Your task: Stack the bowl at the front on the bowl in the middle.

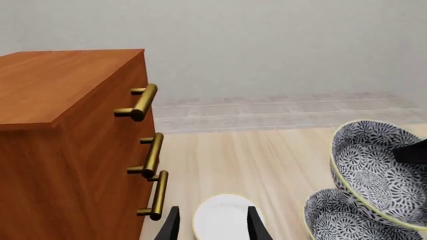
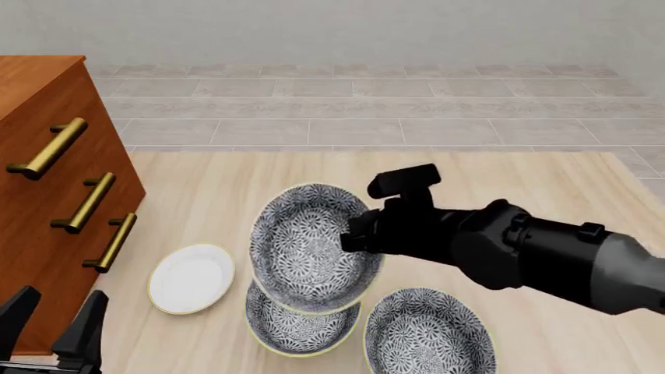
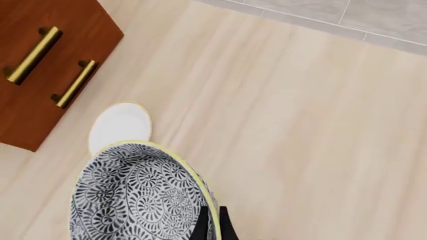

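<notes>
The right gripper (image 2: 359,234) is pinched shut on the rim of a tilted bowl (image 2: 308,248), lifted just above another bowl (image 2: 299,326). It looks hard, smooth and easy to break, so the rim is the best place to hold. The left gripper (image 2: 50,326) is open and empty at 8 o'clock. I count three bowls, the third (image 2: 429,333) at 5 o'clock, and one plate (image 2: 191,278).

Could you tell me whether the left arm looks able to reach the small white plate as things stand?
Probably yes: the left gripper is open, the white plate lies just ahead between its fingers in the wrist view, and nothing lies between. The drawer cabinet stands close alongside.
</notes>
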{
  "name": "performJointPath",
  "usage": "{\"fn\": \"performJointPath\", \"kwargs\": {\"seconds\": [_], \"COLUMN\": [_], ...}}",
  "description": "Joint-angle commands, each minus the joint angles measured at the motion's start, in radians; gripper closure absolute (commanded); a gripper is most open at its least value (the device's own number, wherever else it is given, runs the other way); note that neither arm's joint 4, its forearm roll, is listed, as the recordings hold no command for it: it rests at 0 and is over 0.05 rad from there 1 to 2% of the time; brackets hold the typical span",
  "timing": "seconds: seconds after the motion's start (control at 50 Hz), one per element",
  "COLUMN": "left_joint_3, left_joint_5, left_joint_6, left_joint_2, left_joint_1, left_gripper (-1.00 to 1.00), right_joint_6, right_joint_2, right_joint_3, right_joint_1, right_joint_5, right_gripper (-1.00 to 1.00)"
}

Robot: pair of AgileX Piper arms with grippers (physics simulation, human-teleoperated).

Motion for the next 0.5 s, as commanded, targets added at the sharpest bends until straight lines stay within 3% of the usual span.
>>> {"fn": "performJointPath", "kwargs": {"seconds": [0.02, 0.5], "left_joint_3": [0.0, 0.0], "left_joint_5": [-0.001, -0.002], "left_joint_6": [0.001, 0.012], "left_joint_2": [-0.002, -0.003], "left_joint_1": [0.0, 0.008], "left_gripper": [-1.0, -1.0], "right_joint_6": [0.024, 0.012], "right_joint_2": [0.032, 0.081], "right_joint_3": [-0.007, 0.011], "right_joint_1": [0.053, 0.079], "right_joint_5": [-0.015, -0.045], "right_gripper": [1.0, 1.0]}}
